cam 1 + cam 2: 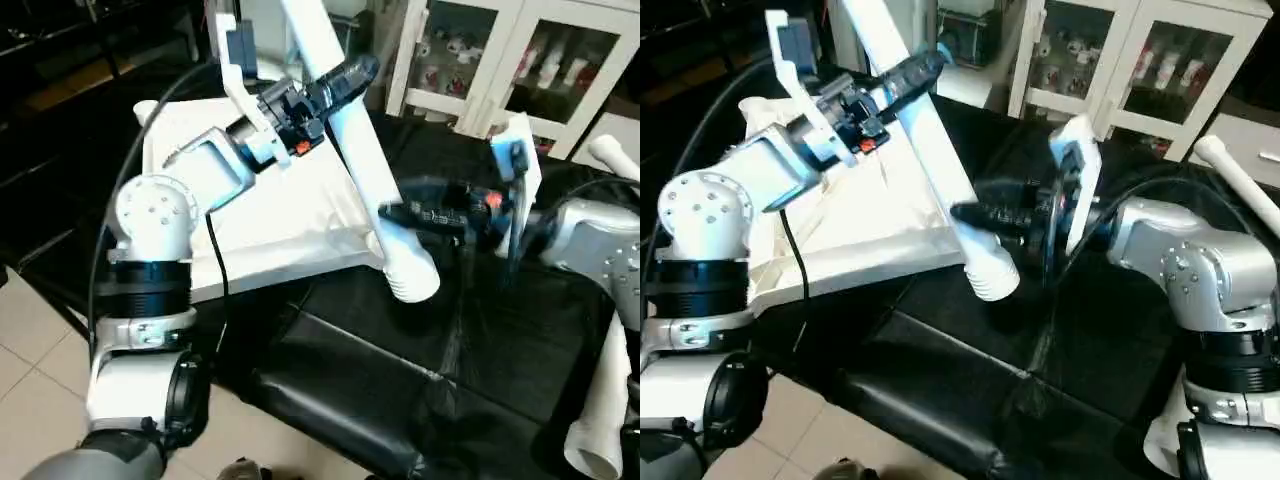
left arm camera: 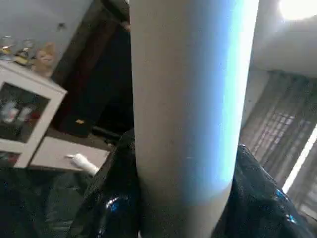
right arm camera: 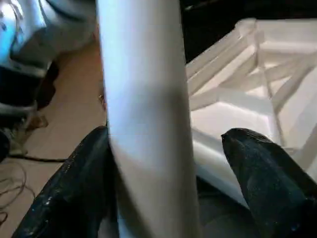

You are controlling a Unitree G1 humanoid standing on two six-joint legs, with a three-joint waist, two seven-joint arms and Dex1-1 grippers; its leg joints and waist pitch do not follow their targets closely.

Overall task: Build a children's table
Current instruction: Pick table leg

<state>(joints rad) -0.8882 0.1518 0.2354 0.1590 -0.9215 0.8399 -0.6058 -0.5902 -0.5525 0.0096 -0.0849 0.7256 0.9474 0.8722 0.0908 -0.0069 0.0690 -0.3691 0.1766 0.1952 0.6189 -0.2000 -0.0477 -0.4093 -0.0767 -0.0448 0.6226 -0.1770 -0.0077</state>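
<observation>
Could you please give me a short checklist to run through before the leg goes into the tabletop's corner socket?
1. Left gripper closed on the leg: ok, fingers clamp its upper part.
2. Right gripper holding the leg's lower end: not ok, the fingers straddle the tube with a gap on one side.
3. Leg's wide end seated in a corner of the tabletop: not ok, it lies tilted past the edge over the black table cover.
4. Socket free of obstruction: cannot tell.
5. Spare leg out of the way: ok.
</observation>
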